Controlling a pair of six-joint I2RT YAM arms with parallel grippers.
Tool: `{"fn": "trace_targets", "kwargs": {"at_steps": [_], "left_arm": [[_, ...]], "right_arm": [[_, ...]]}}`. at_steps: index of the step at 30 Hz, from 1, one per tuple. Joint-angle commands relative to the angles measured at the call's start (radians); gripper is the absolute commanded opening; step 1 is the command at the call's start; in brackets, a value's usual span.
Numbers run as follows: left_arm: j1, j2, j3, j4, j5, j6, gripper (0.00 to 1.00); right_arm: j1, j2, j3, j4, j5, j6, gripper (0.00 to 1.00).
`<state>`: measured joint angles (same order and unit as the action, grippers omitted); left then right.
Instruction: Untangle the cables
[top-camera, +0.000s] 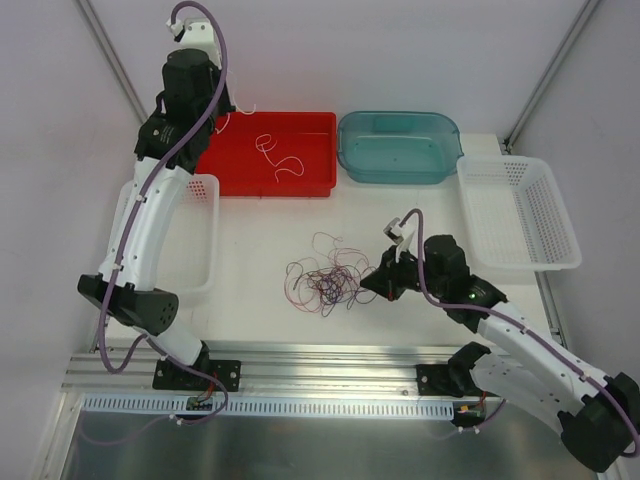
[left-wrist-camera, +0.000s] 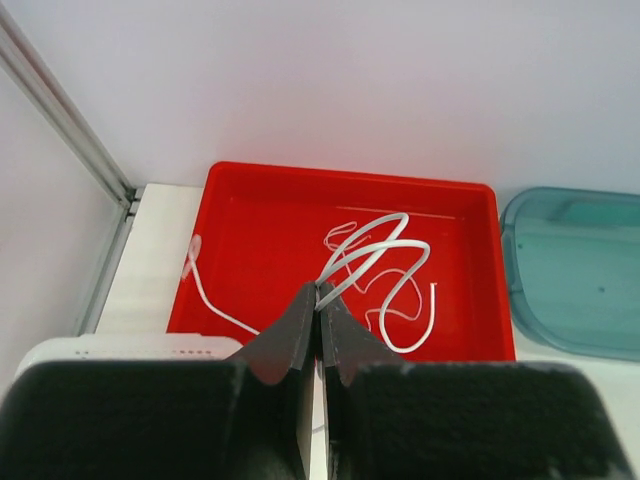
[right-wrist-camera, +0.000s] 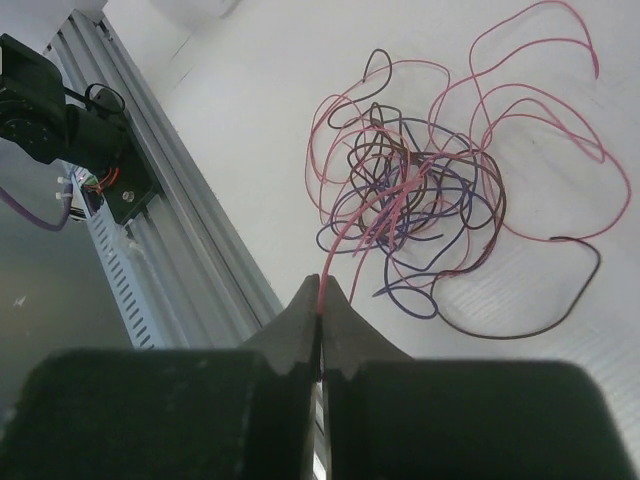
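The left arm (top-camera: 150, 220) is hiding much of a white basket (top-camera: 203, 235), and single strands in the cable tangle (top-camera: 325, 278) at mid-table are merging together from above. A red tray (top-camera: 270, 190), teal tub (top-camera: 400, 125) and second basket (top-camera: 520, 210) are sitting beyond. The left gripper (left-wrist-camera: 320, 292) is pinching a white cable (left-wrist-camera: 380, 240) over the tray. The right gripper (right-wrist-camera: 320, 290) is clamping a pink strand (right-wrist-camera: 335, 250) that is running away into the tangle.

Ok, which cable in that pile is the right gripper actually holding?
The pink-red cable: it runs from the shut right gripper into the tangle. The purple cable and dark cable lie loose.
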<state>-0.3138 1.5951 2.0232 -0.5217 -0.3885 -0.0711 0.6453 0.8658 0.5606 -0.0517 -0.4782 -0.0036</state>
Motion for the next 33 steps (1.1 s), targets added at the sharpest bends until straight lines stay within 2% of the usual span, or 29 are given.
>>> {"fn": "trace_targets", "kwargs": {"at_steps": [1,12,20,21,22,23,26,29,30,33], "left_arm": [[0.027,0.066,0.1,0.025,0.054,-0.036,0.0],[0.104,0.337,0.325,0.094,0.189,-0.113,0.0],[0.131,0.529,0.328,0.221,0.296,-0.217,0.0],[0.137,0.546,0.327,0.226,0.33,-0.229,0.02],[0.14,0.577,0.324,0.226,0.342,-0.246,0.09],[0.142,0.588,0.321,0.226,0.356,-0.254,0.24],[0.151,0.577,0.237,0.227,0.387,-0.269,0.5],[0.151,0.501,0.163,0.226,0.434,-0.266,0.64],[0.151,0.474,0.104,0.226,0.45,-0.268,0.73],[0.15,0.347,-0.053,0.226,0.525,-0.288,0.89]], "right_arm": [[-0.004,-0.077,0.032,-0.128,0.053,-0.05,0.01],[-0.004,-0.149,0.035,-0.191,0.072,-0.024,0.01],[-0.003,-0.136,0.035,-0.195,0.081,-0.026,0.01],[-0.004,-0.134,0.036,-0.197,0.084,-0.026,0.01],[-0.003,-0.131,0.036,-0.197,0.085,-0.026,0.01],[-0.004,-0.125,0.038,-0.197,0.087,-0.026,0.01],[-0.004,-0.119,0.039,-0.195,0.092,-0.024,0.01],[-0.004,-0.119,0.05,-0.214,0.133,-0.024,0.01],[-0.004,-0.116,0.055,-0.221,0.174,-0.021,0.01],[-0.004,-0.1,0.084,-0.267,0.298,-0.012,0.01]]}}
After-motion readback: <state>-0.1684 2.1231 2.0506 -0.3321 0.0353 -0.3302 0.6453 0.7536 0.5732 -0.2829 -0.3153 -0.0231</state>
